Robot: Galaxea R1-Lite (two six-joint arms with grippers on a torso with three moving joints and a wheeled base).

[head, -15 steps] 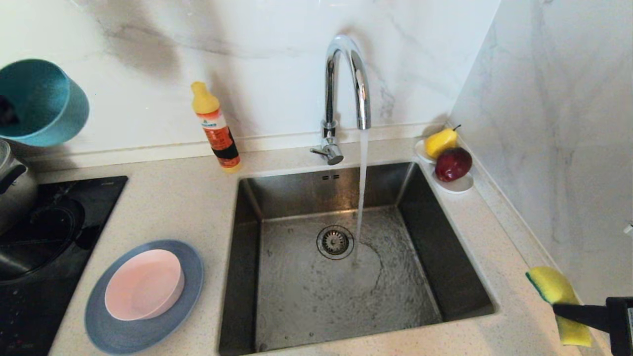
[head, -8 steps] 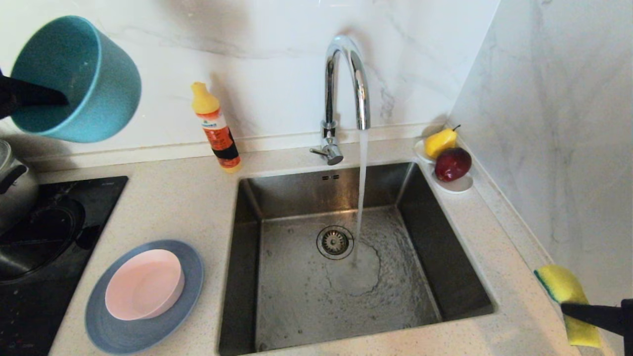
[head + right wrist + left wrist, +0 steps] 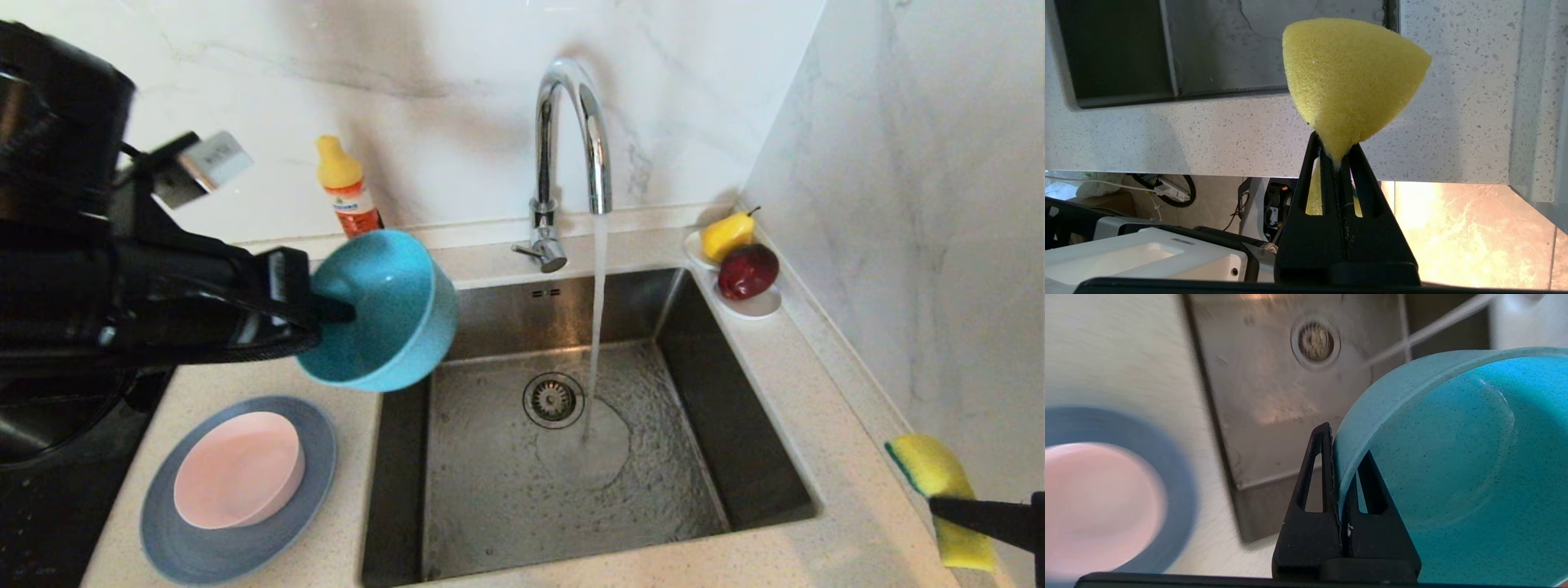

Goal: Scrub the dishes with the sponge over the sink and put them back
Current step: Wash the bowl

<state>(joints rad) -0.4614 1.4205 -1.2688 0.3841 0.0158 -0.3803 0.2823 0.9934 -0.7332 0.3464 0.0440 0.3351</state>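
Fingers — pinching teal bowl rim

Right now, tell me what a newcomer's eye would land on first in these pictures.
First, the small teal bowl, tipped on its side and pinched at its rim by the left gripper, at the left edge of the square stainless steel sink. Next, the water running from the curved chrome tap to beside the drain. Last, the yellow foam sponge, clamped in the right gripper at the counter's front right.
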